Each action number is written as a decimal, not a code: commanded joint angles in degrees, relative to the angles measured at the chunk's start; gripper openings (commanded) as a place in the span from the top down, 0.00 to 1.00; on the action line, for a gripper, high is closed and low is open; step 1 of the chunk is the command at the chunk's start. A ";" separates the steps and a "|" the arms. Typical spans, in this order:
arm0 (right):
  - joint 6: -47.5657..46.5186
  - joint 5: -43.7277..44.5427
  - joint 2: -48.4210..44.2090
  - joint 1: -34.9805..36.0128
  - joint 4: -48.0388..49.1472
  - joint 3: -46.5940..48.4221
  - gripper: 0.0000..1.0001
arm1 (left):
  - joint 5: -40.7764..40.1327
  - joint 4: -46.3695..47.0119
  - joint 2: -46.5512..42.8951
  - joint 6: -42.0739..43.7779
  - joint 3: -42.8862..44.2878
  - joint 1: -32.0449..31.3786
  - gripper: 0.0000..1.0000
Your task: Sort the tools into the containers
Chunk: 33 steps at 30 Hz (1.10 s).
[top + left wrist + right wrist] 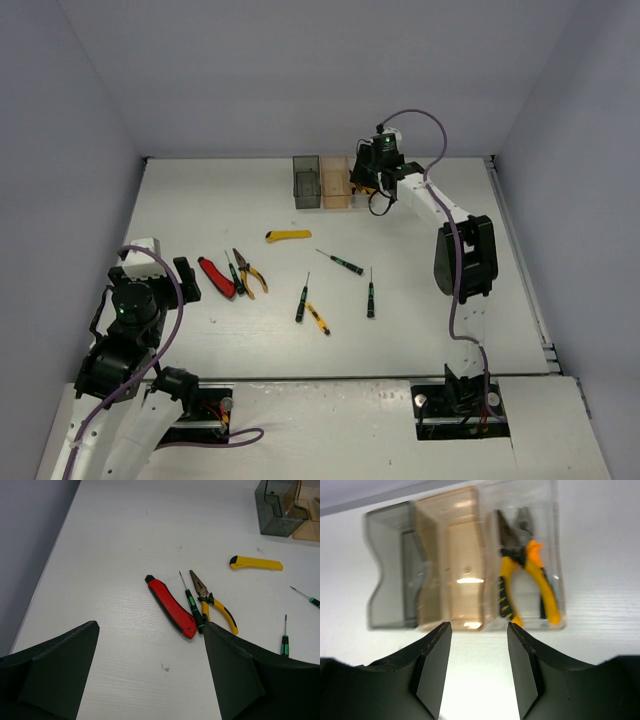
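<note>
Here, pliers (pixel 527 575) lie in clear bin (pixel 553 540) beyond right gripper (pixel 478 628)

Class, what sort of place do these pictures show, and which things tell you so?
Probably a robotics lab test cell: two robot arms bolted to a white table, plain grey panels walling it, hand tools laid out near small plastic bins.

Right tool (pixel 366 181) hovers over the containers (pixel 307 181).

The left arm (pixel 125 340) and right arm (pixel 462 255) have white links, black joints and looping purple cables (pixel 412 112); their fingers (pixel 55 675) are matte black wedges.
</note>
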 commanded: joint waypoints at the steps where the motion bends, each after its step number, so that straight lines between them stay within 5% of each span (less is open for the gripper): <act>1: -11.77 -2.03 -12.12 7.97 2.71 -2.25 0.54 | -0.09 2.35 2.60 0.64 1.22 -0.16 0.18; 15: -16.53 1.27 -7.66 32.16 2.80 -12.23 0.60 | -1.49 1.63 2.45 0.55 1.49 0.01 0.18; 33: -12.41 8.17 4.71 39.17 2.89 -8.12 0.67 | -1.81 1.37 1.95 0.37 1.49 -0.07 0.18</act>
